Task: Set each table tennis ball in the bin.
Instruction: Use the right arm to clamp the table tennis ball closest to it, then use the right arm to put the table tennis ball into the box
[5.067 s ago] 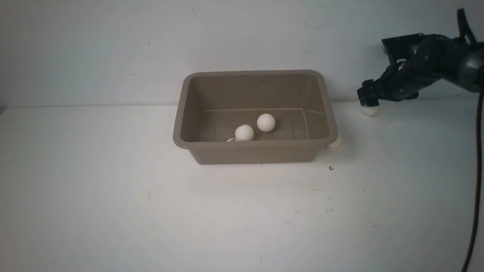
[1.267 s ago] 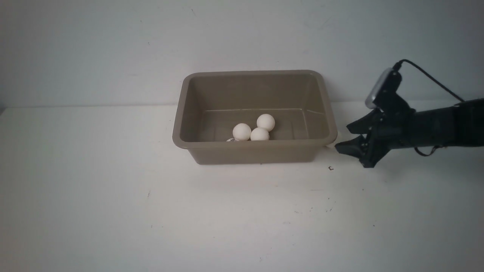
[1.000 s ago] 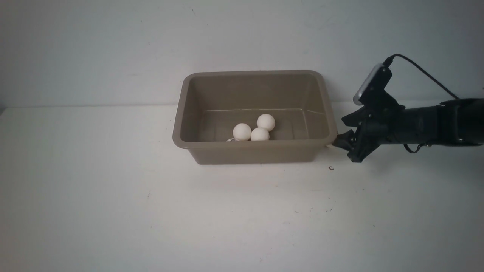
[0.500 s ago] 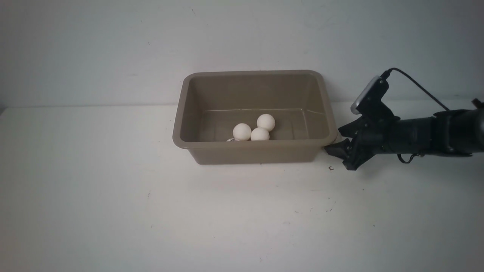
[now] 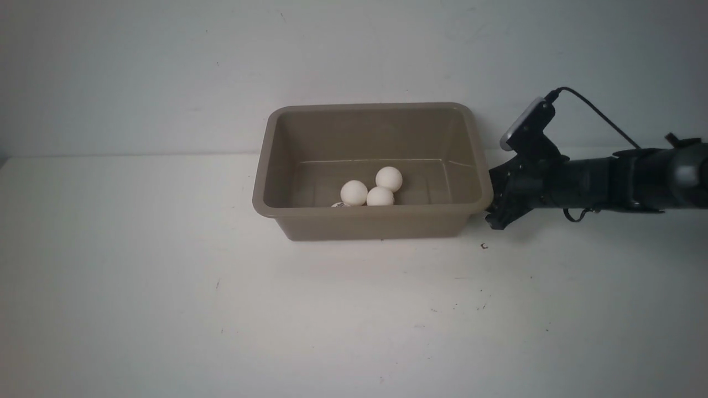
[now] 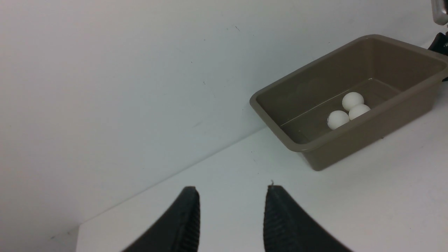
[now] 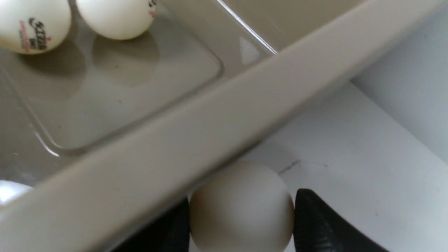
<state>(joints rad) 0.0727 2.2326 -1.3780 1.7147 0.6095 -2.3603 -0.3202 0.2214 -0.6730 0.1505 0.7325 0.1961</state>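
The taupe bin (image 5: pixel 376 224) stands mid-table; it also shows in the left wrist view (image 6: pixel 364 129) and the right wrist view (image 7: pixel 224 115). Three table tennis balls (image 5: pixel 354 193) (image 5: pixel 380 197) (image 5: pixel 389 178) lie together on its floor, and a sliver of a fourth (image 5: pixel 339 204) peeks over the front wall. My right gripper (image 5: pixel 494 213) is low at the bin's right front corner. Its fingers press both sides of a fifth ball (image 7: pixel 241 206), tucked under the flared rim and hidden in the front view. My left gripper (image 6: pixel 232 189) is open and empty, well left of the bin.
The white table (image 5: pixel 354 309) runs to a white wall (image 5: pixel 354 55) close behind the bin. The right wrist camera and its cable (image 5: pixel 525 124) stick up above the right arm (image 5: pixel 608 182). A small dark speck (image 5: pixel 484 246) lies in front of the gripper.
The right arm dropped a ball into the bin, then came down to the ball at the right front corner. In the last half second its fingers slid in and closed around that ball.
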